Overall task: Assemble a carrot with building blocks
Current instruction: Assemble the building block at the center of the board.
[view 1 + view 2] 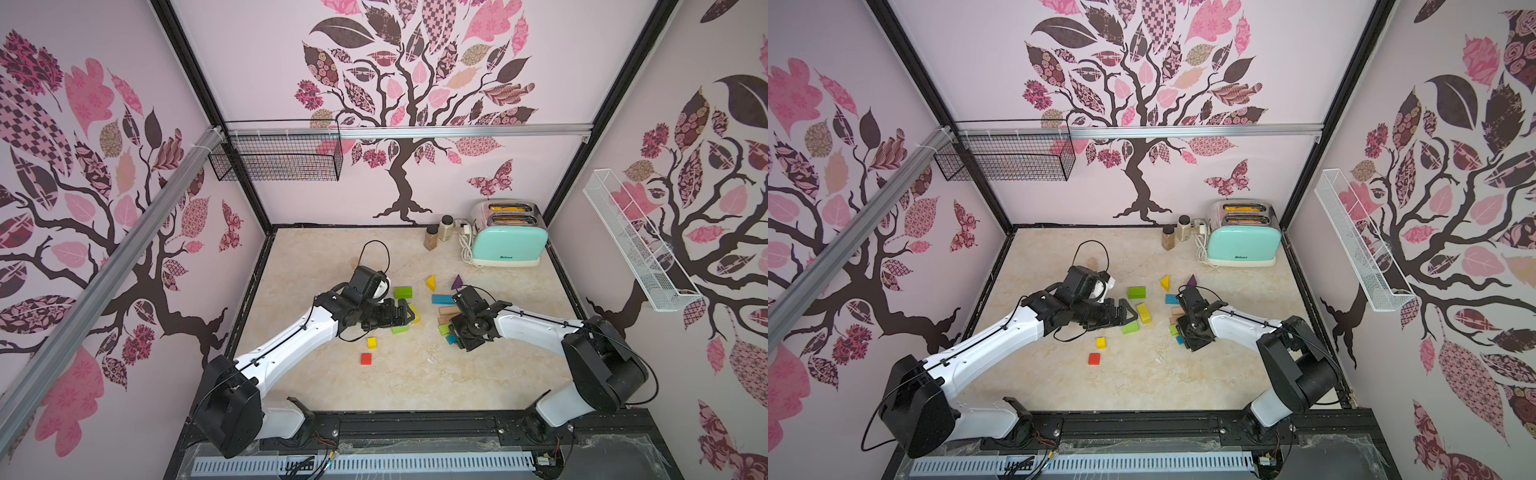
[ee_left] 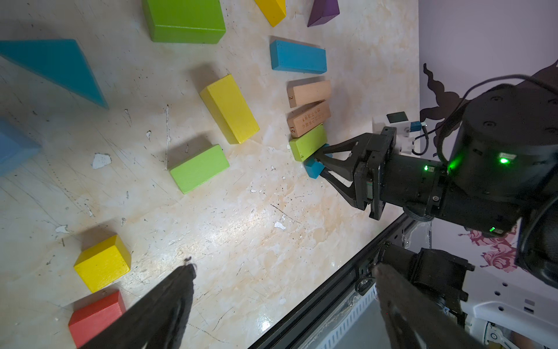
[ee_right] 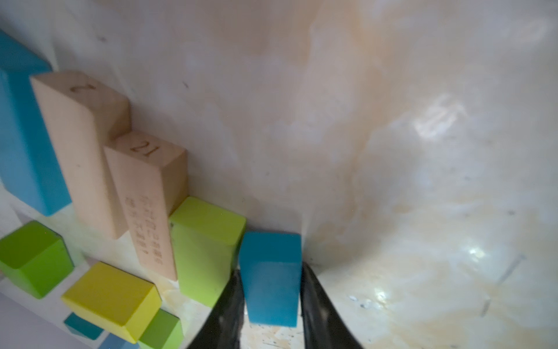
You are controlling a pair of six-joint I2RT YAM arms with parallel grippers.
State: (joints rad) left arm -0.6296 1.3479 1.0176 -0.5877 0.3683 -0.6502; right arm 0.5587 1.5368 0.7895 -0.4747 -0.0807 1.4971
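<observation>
Desk: marbled slab inside a black frame. The widest bare stretch runs from both sets of jaws back to the near rail.

Left arm: reaches toward mid-desk. The left jaws are spread wide with nothing between them, and the fingers hang above the desk.

Right arm: wrist bent down, right jaws at desk level and partly parted. One finger stands on each side of a teal block that sits flat on the desk. Cannot tell whether the fingers press it or only flank it.

Toaster: far corner, well apart from both jaws, with two jars beside it.

Row on one side of the right jaws:
- The lime block sits just beside the teal block.
- Next come two tan bars, touching each other.
- The blue bar ends the row.

The opposite side of the right jaws shows bare desk.

Ahead of the left jaws: a yellow bar and a green block, apart from each other. A green bar lies beyond them.

Beyond the right jaws: a yellow wedge and a purple wedge, apart from each other.

Rail side of the left jaws: a yellow cube and a red cube, near each other but not touching.
</observation>
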